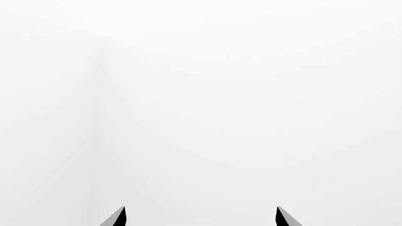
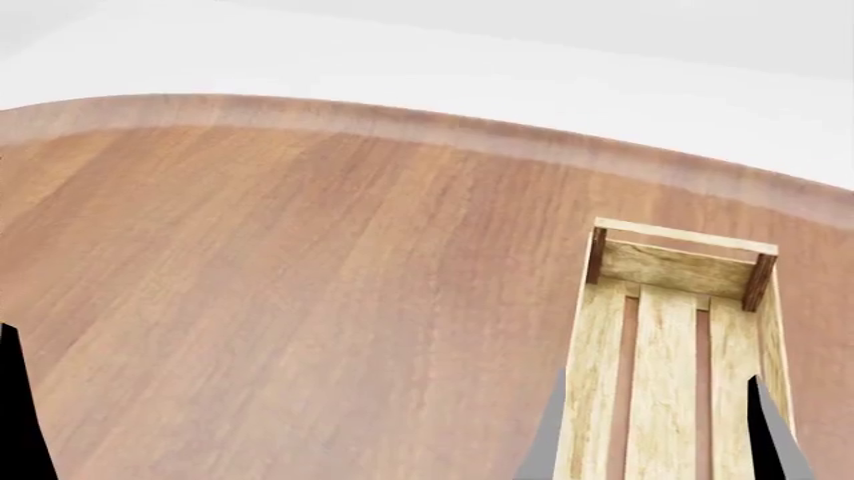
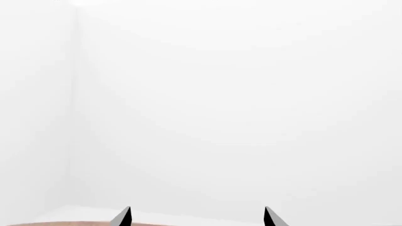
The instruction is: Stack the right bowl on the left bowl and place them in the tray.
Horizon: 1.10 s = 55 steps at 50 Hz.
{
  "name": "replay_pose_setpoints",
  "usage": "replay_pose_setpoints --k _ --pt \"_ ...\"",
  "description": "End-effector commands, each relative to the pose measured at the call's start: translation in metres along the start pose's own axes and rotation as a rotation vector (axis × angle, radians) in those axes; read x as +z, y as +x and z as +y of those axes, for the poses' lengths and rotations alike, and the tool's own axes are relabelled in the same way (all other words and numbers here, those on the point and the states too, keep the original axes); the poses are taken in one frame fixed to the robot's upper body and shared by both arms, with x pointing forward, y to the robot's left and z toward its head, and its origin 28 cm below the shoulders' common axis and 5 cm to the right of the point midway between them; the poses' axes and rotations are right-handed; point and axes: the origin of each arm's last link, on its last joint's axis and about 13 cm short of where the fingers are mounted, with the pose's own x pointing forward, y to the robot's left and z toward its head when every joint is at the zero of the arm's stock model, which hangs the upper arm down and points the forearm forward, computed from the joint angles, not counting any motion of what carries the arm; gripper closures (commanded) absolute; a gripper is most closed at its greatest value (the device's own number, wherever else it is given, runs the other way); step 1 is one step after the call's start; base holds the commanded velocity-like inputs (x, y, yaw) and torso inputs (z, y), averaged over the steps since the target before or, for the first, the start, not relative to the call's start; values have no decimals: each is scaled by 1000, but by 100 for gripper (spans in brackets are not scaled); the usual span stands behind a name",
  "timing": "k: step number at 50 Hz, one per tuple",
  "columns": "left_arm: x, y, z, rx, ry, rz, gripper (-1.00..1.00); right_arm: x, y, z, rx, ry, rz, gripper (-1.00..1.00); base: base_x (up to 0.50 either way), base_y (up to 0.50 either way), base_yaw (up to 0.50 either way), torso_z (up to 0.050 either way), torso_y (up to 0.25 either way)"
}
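Wide bare tabletop [image 2: 294, 300] stretches left of the tray [image 2: 667, 360], with nothing standing on it. The tray's walls and dark corner posts [image 2: 597, 255] rise as the only barrier there. Both wrist views face blank white wall, nothing between the fingertips.

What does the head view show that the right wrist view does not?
Only the head view shows the tray, a pale wooden crate with a slatted bottom and nothing inside its visible part, standing on the wooden table. Only the right wrist view shows white walls meeting at a corner. Both catch the right tool, its fingertips apart and holding nothing, and some tabletop. Neither shows a bowl.
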Motion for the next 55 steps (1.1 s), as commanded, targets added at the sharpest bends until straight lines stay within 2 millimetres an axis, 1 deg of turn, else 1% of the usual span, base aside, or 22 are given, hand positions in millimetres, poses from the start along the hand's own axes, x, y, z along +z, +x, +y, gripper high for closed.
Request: replay_pose_setpoints --k 1,22,38,55 --pt "-1 0 0 -1 -2 4 -100 0 1 0 1 9 6 -100 0 0 0 48 14" --pt "1 -1 0 -9 2 0 -100 1 1 0 7 10 7 -100 0 0 0 48 8" --pt "2 -2 0 -24 18 3 -100 3 0 1 11 8 6 -100 0 0 0 48 -113" --pt "0 -2 -1 -34 19 7 -100 1 1 1 13 8 7 -100 0 0 0 48 -114"
